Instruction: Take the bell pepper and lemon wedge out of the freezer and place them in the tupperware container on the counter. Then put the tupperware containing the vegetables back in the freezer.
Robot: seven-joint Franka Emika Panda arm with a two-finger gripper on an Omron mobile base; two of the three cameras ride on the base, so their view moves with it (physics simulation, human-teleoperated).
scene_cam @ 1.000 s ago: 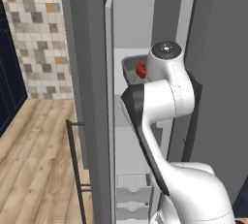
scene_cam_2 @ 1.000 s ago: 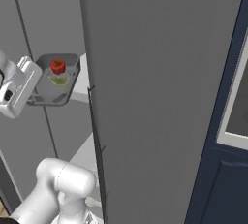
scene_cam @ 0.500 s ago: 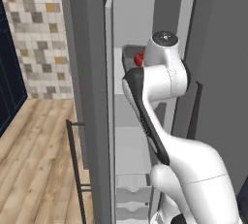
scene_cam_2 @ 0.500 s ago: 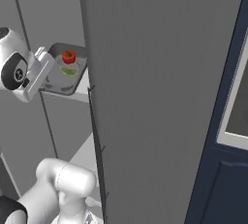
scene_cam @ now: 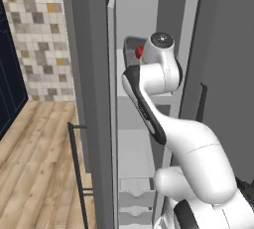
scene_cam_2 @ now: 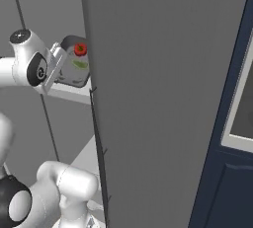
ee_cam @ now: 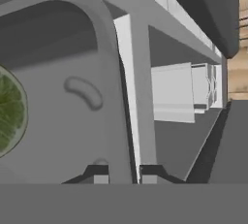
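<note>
The dark grey tupperware container point(scene_cam_2: 69, 73) hangs tilted inside the freezer point(scene_cam: 136, 15), just over a white shelf point(scene_cam_2: 66, 91). In it lie the red bell pepper point(scene_cam_2: 80, 49) and the green lemon wedge point(scene_cam_2: 79, 64). My gripper point(scene_cam_2: 53, 68) is shut on the container's near rim. In the hand view the rim point(ee_cam: 114, 72) runs between my fingertips point(ee_cam: 100, 174), and the lemon wedge point(ee_cam: 9, 109) shows at the left on the tray floor. From the left base view the pepper point(scene_cam: 139, 52) and a corner of the container point(scene_cam: 130, 44) peek out beside my wrist.
The open grey freezer door point(scene_cam_2: 153, 98) stands close on the left of the arm. White drawers point(scene_cam: 135, 200) sit low in the compartment. A dark vertical handle point(scene_cam: 202, 101) is on the right panel. A tiled wall point(scene_cam: 39, 34) and wooden floor point(scene_cam: 34, 163) lie to the left.
The arm has lifted the container with both foods upward and carried it deeper into the freezer, to shelf height. The grip on the rim has stayed shut.
</note>
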